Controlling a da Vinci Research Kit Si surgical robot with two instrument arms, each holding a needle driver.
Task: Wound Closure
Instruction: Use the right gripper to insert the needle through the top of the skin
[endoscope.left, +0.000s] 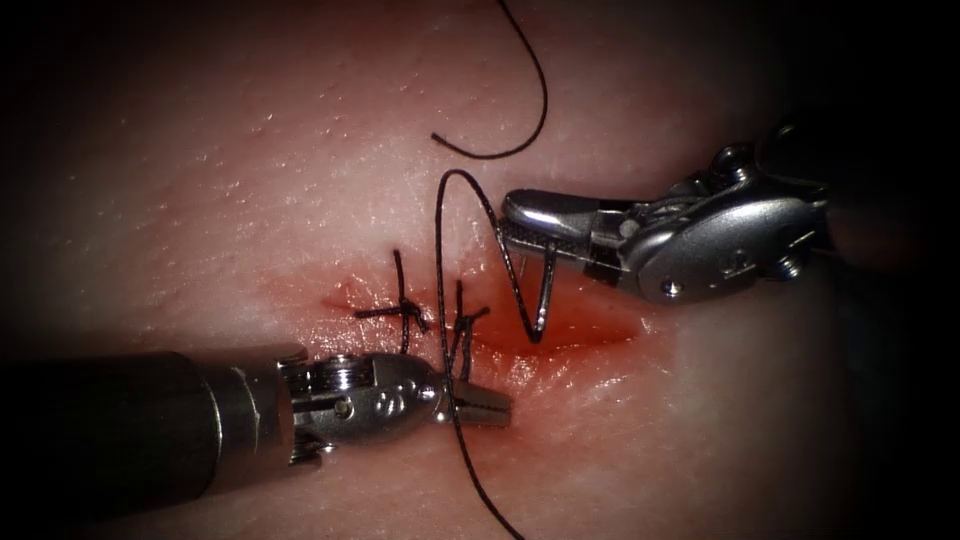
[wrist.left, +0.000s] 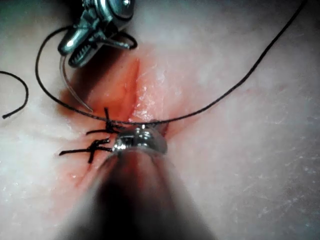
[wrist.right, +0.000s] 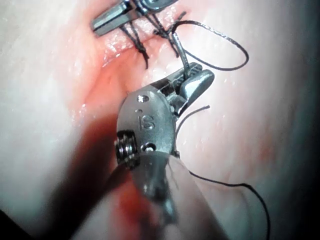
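Gripping the curved needle (endoscope.left: 540, 290) near its blunt end, the right tool (endoscope.left: 525, 228) has its jaws clamped on it, the point resting at the open cut (endoscope.left: 590, 330), right of the two tied stitches (endoscope.left: 405, 312); whether it has entered, I cannot tell. The left tool (endoscope.left: 480, 405) sits closed under the thread (endoscope.left: 440, 260) just below the cut. Pulled tight, that strand could drag on the second knot or snag the needle.
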